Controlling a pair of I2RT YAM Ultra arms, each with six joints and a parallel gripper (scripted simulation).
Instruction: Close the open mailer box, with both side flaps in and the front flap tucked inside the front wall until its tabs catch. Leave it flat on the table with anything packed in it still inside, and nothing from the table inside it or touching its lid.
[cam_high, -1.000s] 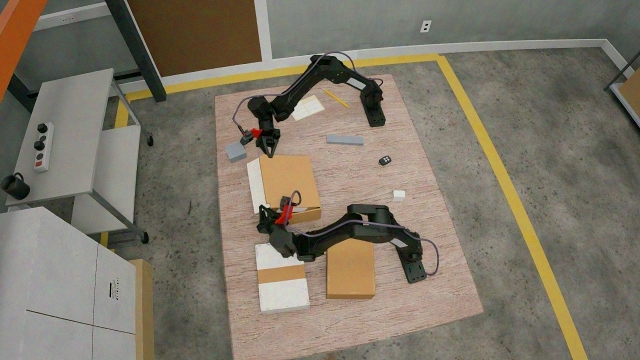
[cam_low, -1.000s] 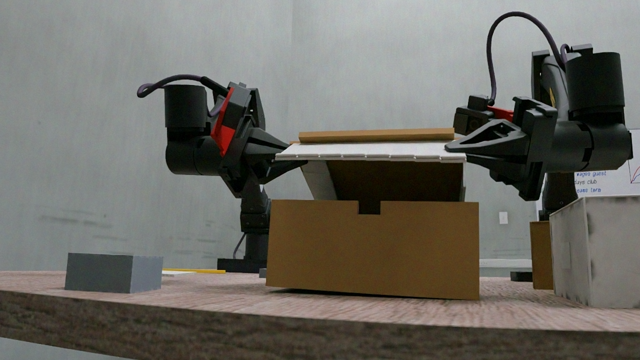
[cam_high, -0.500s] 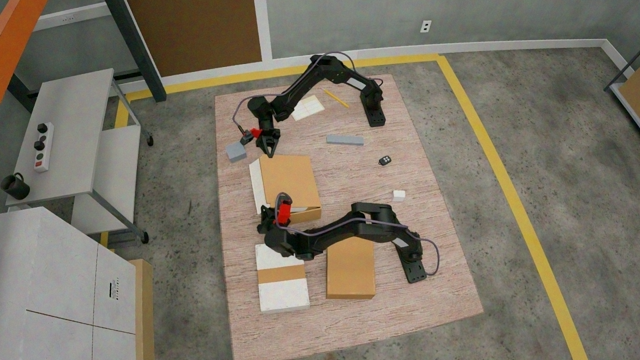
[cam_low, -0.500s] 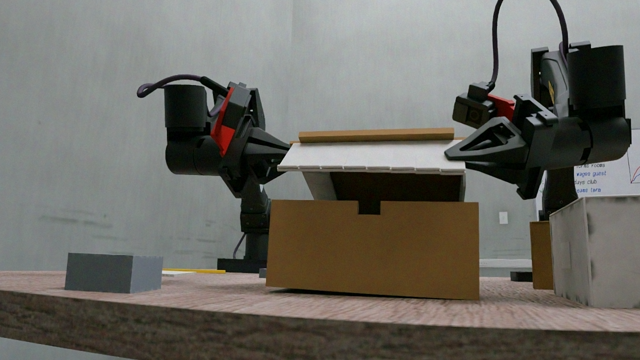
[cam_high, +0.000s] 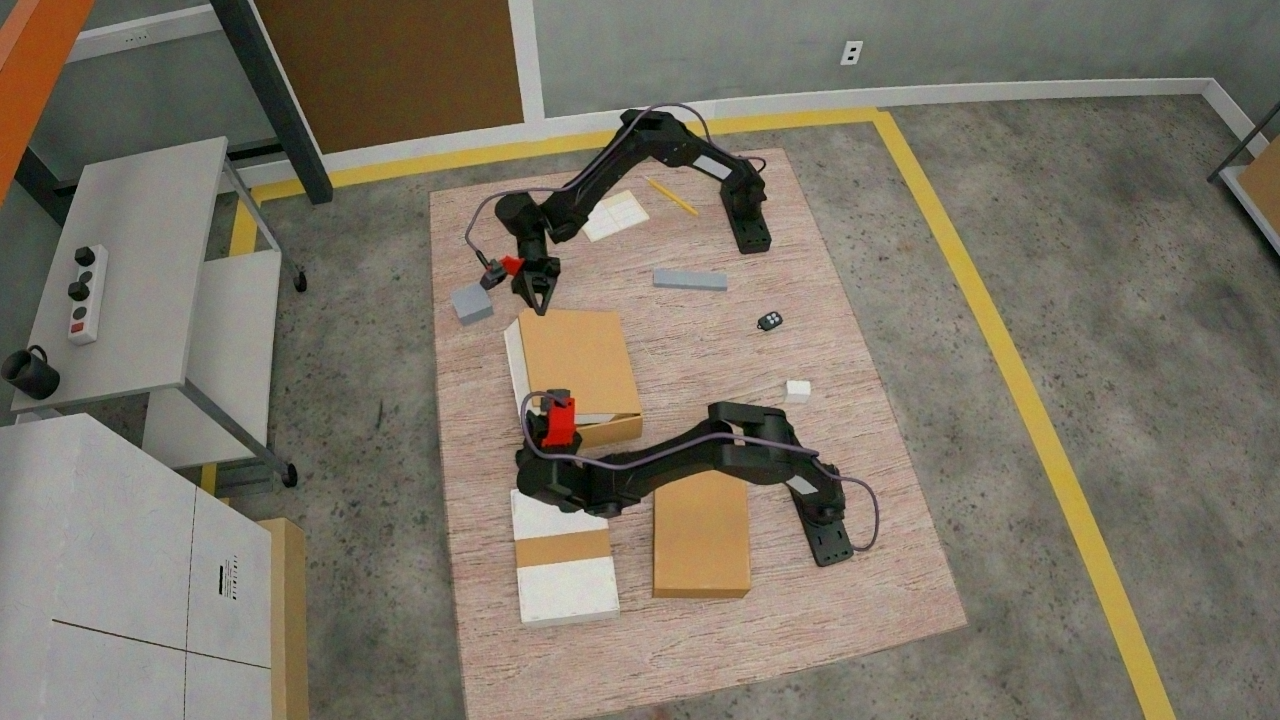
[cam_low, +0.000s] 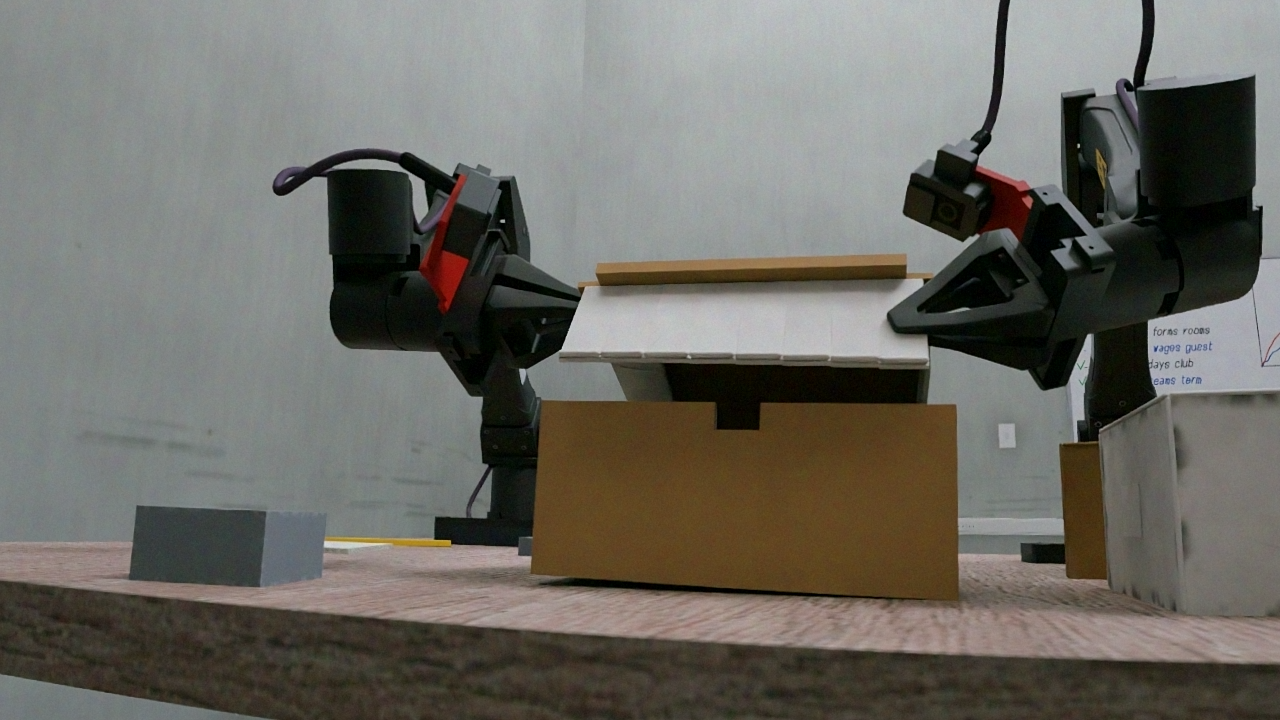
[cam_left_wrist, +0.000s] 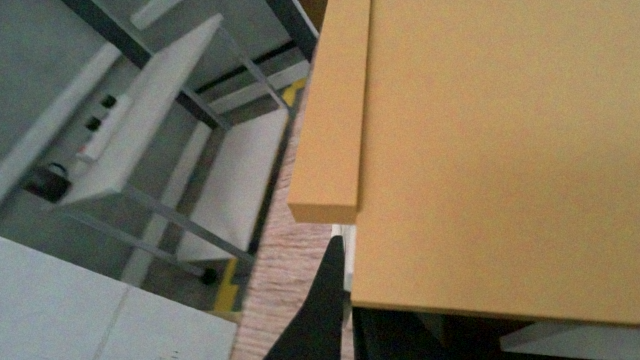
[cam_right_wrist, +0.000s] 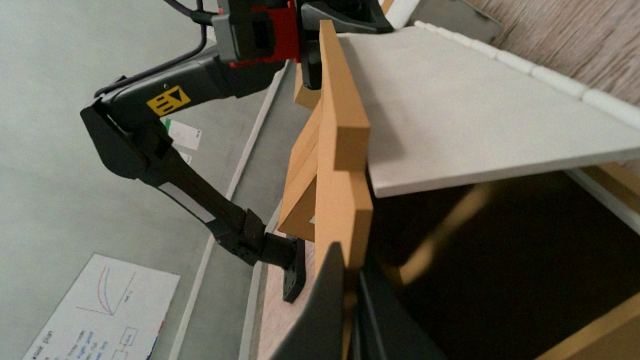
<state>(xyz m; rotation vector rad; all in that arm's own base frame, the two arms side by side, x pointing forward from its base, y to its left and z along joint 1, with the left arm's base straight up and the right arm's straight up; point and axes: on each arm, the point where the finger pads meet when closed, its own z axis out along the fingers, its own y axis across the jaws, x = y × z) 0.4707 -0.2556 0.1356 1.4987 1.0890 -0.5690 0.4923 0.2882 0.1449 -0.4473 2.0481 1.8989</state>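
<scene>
The mailer box's brown front wall (cam_low: 742, 501) stands upright, with a thin dark gap under it. The lid (cam_high: 577, 358) (cam_left_wrist: 500, 150) is partly lowered, its front raised above that wall. The white front flap (cam_low: 751, 322) (cam_right_wrist: 475, 100) slants down and outward from the lid, outside the box, its edge above the wall. A white side flap (cam_low: 641, 382) shows beneath the lid. My left gripper (cam_low: 908, 326) (cam_left_wrist: 347, 248) is shut on the front flap's end. My right gripper (cam_high: 539, 308) (cam_right_wrist: 347, 255) is shut on the lid's side edge. No contents are visible in the dark interior.
A grey block (cam_high: 471, 302) (cam_low: 196, 546) lies beside the box. A white box (cam_high: 568, 591) (cam_low: 1226, 501) and a closed brown box (cam_high: 700, 537) stand on the left arm's side. A grey bar (cam_high: 689, 280), key fob (cam_high: 769, 320) and white cube (cam_high: 797, 391) lie behind the mailer.
</scene>
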